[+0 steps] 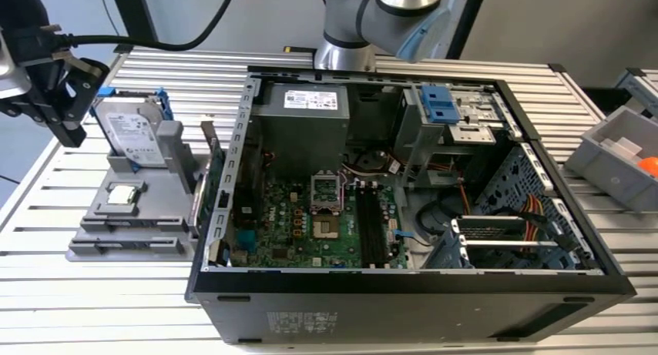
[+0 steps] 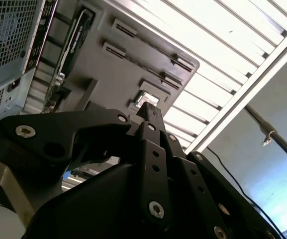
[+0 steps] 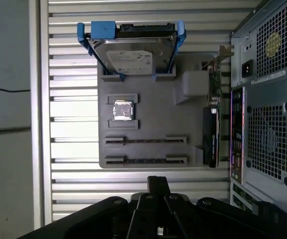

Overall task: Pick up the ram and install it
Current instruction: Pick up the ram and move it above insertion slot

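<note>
Looks like a robotics lab or test cell, not a home or office: a slatted aluminium-profile table (image 1: 432, 62) for a work surface, and the base of a robot arm (image 1: 355, 28) rising at 12 o'clock in the exterior view. Holds an opened desktop computer case (image 1: 411, 289) at the centre, a grey parts fixture (image 1: 129, 243) with a hard drive (image 1: 134, 132) standing in it at 9 o'clock, and a grey parts bin (image 1: 606, 155) at 3 o'clock. Backed by a plain grey wall (image 1: 575, 24), with a thick black cable (image 1: 154, 41) trailing at 11 o'clock.
</note>
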Motion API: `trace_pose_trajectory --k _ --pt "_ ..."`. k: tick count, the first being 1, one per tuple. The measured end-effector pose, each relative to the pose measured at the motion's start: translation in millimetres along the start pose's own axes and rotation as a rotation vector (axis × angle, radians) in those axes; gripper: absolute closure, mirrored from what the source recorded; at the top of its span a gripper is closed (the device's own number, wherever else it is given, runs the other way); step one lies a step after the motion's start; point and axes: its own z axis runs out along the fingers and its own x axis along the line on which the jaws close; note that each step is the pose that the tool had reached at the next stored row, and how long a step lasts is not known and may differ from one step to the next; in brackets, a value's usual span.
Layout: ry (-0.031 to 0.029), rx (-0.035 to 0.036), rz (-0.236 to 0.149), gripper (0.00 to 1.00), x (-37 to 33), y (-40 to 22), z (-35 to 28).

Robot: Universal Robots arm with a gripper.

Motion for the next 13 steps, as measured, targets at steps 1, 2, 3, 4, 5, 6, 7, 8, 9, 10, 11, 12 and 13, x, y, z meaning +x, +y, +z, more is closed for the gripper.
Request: trace_pose_trajectory --k 1,2,3,4,5,6,7,8,9,10,11,12,13 --pt "0.0002 0.0001 0.0 1.0 0.0 -0.5 -0.1" --pt "0.0002 0.0001 0.0 1.0 0.0 -1.0 -0.2" --pt "0.0001 0.0 0.0 1.0 0.0 -1.5 -0.1" --pt "0.0001 0.0001 0.0 1.0 0.0 -1.8 -0.2" --pt "0.0002 0.0001 0.0 1.0 0.0 -2.0 -0.2" --pt "0.0002 0.0001 0.0 1.0 0.0 -2.1 -0.2" --pt "0.0002 0.0001 -0.001 1.0 -0.1 -2.3 -0.2" --pt "0.0001 0.0001 -0.001 1.0 -0.1 -2.3 -0.2" --pt "0.0001 0.0001 -0.001 1.0 0.0 -2.3 -0.2" --pt "0.0001 0.0001 -0.001 1.0 0.0 -2.4 -0.2" --pt "0.0001 0.0001 -0.001 1.0 0.0 -2.4 -0.1" --pt "0.0002 0.0001 -0.001 1.0 -0.1 -2.4 -0.2" --pt "0.0002 0.0001 -0.001 1.0 0.0 -2.4 -0.2"
